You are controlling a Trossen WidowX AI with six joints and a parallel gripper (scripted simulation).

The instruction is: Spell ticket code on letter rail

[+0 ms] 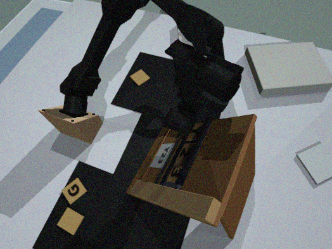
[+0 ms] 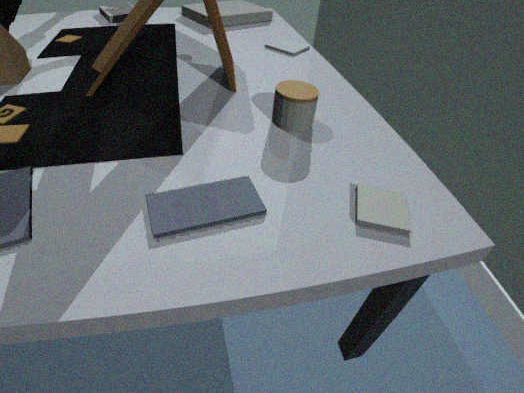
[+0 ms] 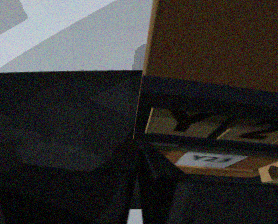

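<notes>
Three letter tiles already in the rail [image 1: 195, 155] [image 3: 200, 89] on the tilted board [image 1: 228, 144] [image 3: 215, 45], by the look of it: Y tile [image 1: 191, 137] [image 3: 165, 122] nearest the hand [image 1: 187, 123] [image 3: 139, 145], then 2 tile [image 1: 181, 155] [image 3: 250, 134], then 3 tile [image 1: 176, 172]. Same order as on the ticket [image 1: 161, 155] [image 3: 211, 159], so apparently down to seating and clearing away. Hand closed on nothing, fingertips together, close by the Y end; cannot tell from here whether touching.

Main worry: stopping short. With Y not fully home, liable to leave a gap before 2; too dim along the rail to rule out. If pushing again, best done straight along the channel; pressed at a slant, likely to cock the tile, jam it or ride up over its edge. Pushed too hard, could shunt the whole board across the dark mat [image 1: 95, 211] [image 2: 150, 138], or tip it on its splayed legs.

Next risk: snagging rail or board with the closed fingers while withdrawing, from swinging sideways before backing off. Best left alone: G tile [image 1: 74, 190] [image 2: 11, 113] and two blank-faced tiles [image 1: 70, 221] [image 1: 140, 77] [image 2: 12, 133] [image 2: 69, 39], lying flat on the mat, well inside the counter [image 1: 272, 122] [image 2: 350, 138] edge.
</notes>
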